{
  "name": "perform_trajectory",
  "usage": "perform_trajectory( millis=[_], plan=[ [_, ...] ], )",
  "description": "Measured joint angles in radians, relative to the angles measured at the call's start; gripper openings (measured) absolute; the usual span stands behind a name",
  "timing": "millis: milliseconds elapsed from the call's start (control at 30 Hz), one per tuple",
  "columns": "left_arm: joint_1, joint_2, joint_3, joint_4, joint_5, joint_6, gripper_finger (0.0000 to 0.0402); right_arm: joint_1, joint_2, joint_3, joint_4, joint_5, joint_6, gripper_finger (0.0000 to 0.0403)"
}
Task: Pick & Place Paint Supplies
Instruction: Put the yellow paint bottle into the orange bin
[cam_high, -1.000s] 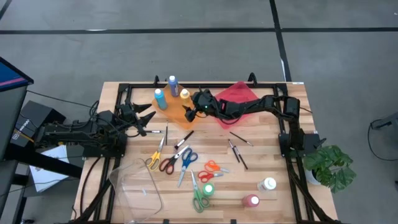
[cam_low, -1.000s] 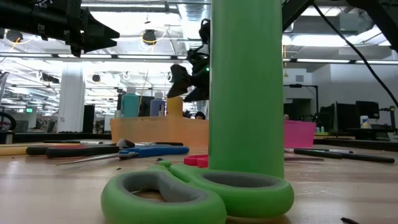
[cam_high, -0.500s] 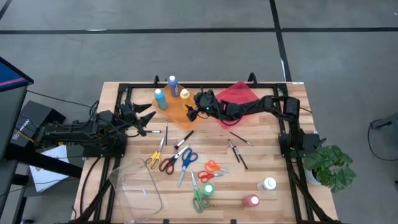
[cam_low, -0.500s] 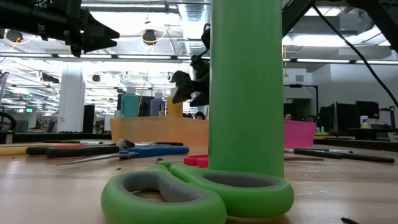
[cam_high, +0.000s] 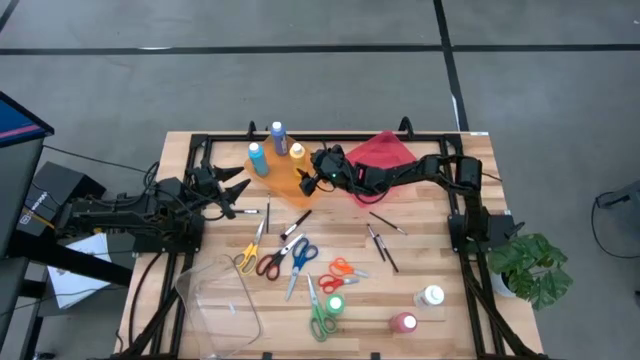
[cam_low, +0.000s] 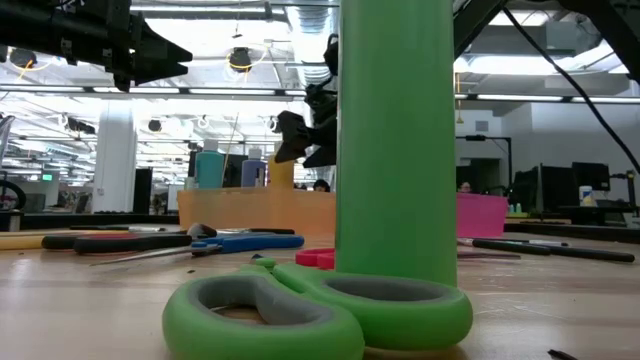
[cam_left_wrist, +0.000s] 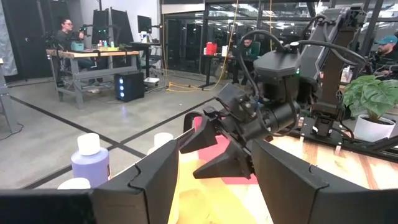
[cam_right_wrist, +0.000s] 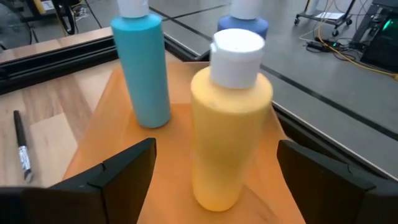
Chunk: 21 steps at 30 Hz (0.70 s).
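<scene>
Right wrist view: right claw (cam_right_wrist: 214, 177) gaped wide, empty, before the yellow bottle (cam_right_wrist: 229, 121) standing in the orange tray (cam_right_wrist: 93, 134).
Upright, its long axis vertical and white cap on top, the bottle looked light, smooth and probably slippery, best gripped around its mid-body. The left claw (cam_high: 232, 192) waited open over the worktop (cam_high: 420, 265), well apart.

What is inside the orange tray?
Three paint bottles stand upright in the orange tray: a light blue bottle, a purple-blue bottle and a yellow bottle. The right gripper hovers over it, hiding part of its floor.
</scene>
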Motion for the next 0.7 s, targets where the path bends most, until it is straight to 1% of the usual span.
perform_trajectory(
  millis=[267, 433, 567, 700],
  plan=[
    [0.000, 0.000, 0.000, 0.000, 0.000, 0.000, 0.0200, -0.002, 0.000, 0.000, 0.002, 0.000, 0.000, 0.0331],
    [0.000, 0.000, 0.000, 0.000, 0.000, 0.000, 0.0200, -0.024, 0.000, 0.000, 0.012, 0.000, 0.000, 0.0331],
    [0.000, 0.000, 0.000, 0.001, 0.000, 0.000, 0.0200, -0.038, 0.000, 0.000, 0.065, -0.004, -0.014, 0.0331],
    [0.000, 0.000, 0.000, 0.003, 0.000, 0.000, 0.0200, -0.045, -0.002, 0.000, 0.058, -0.005, -0.018, 0.0331]
  ],
)
